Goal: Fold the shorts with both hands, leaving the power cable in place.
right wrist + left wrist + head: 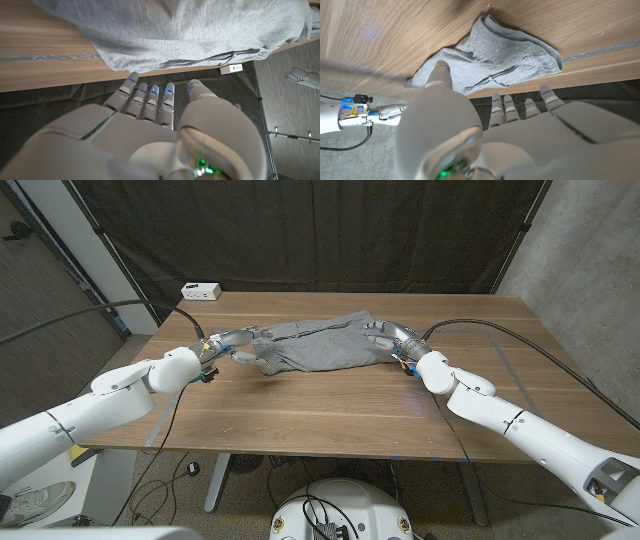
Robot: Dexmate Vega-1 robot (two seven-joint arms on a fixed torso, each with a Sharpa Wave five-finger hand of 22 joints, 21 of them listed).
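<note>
I stand in what looks like a robotics lab or test bay: a black curtain hangs across the top of the frame, bare grey walls flank it, and cables trail on the floor at lower left under my wooden table.

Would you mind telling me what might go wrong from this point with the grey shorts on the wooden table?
The crumpled grey fabric shorts lie bunched and uneven, so a fold from here may come out lopsided. The left hand and right hand sit at opposite ends; uneven pulling could drag the cloth instead of folding it. The white power strip at the wooden table's far edge could be nudged by a wide sweep.
</note>
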